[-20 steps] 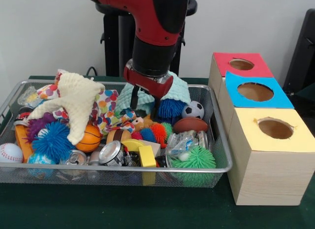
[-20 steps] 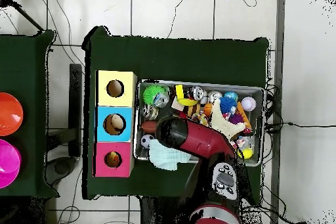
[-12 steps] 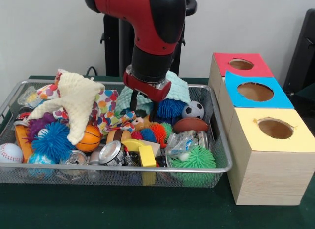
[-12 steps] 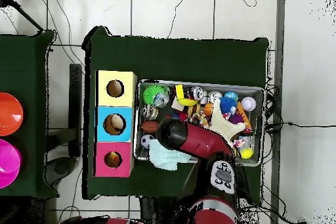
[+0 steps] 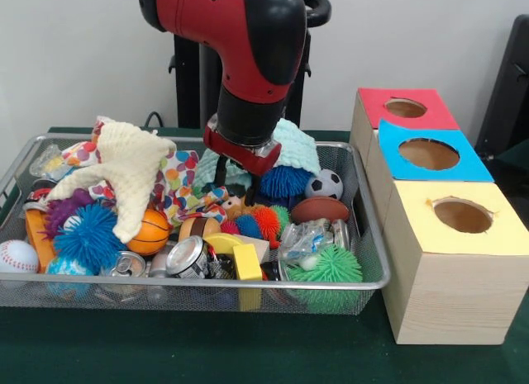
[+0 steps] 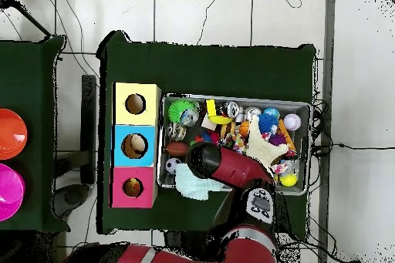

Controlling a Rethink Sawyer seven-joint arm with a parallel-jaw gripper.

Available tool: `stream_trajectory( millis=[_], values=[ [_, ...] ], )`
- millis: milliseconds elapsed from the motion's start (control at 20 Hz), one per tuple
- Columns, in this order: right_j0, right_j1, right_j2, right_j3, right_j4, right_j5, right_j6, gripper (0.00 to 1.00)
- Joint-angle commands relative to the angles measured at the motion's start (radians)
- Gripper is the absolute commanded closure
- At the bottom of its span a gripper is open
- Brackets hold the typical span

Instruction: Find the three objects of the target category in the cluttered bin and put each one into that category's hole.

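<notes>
One wire bin (image 5: 364, 282), crammed. Three boxes to its right in the front view: red-topped box (image 5: 403, 109), blue-topped box (image 5: 430, 153), yellow-topped box (image 5: 461, 215), one round hole in each. Among the clutter: one baseball (image 5: 16, 256), one basketball (image 5: 152, 229), one soccer ball (image 5: 325, 184), one brown football (image 5: 319, 209); two cans showing near the front wall, one silver can (image 5: 188, 257) and a second can (image 5: 128, 265) beside it; one green spiky ball (image 5: 332, 265), one blue spiky ball (image 5: 88, 235), one darker blue spiky ball (image 5: 286, 182). One cream knitted cloth (image 5: 128, 169) draped over the left heap, one pale green cloth (image 5: 293, 146) at the far wall.

Gripper (image 5: 235, 182) low over the bin's middle, just above the toys; two dark fingers apart, nothing seen between them.

Little open room inside the bin; bare green table (image 5: 207, 351) in front. Bin floor mostly hidden. Overhead, gripper buried under the arm (image 6: 224, 165). Target category impossible to tell.
</notes>
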Motion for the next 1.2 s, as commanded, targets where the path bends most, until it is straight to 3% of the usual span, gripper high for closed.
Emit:
stream_trajectory(
  millis=[50,1150,1200],
  values=[
    [-0.004,0.05,0.045,0.001,0.065,-0.097,0.245,0.0],
    [-0.04,0.164,0.128,-0.014,0.133,-0.269,0.229,0.0],
    [-0.037,0.167,0.122,-0.018,0.126,-0.282,0.22,1.0]
  ],
)
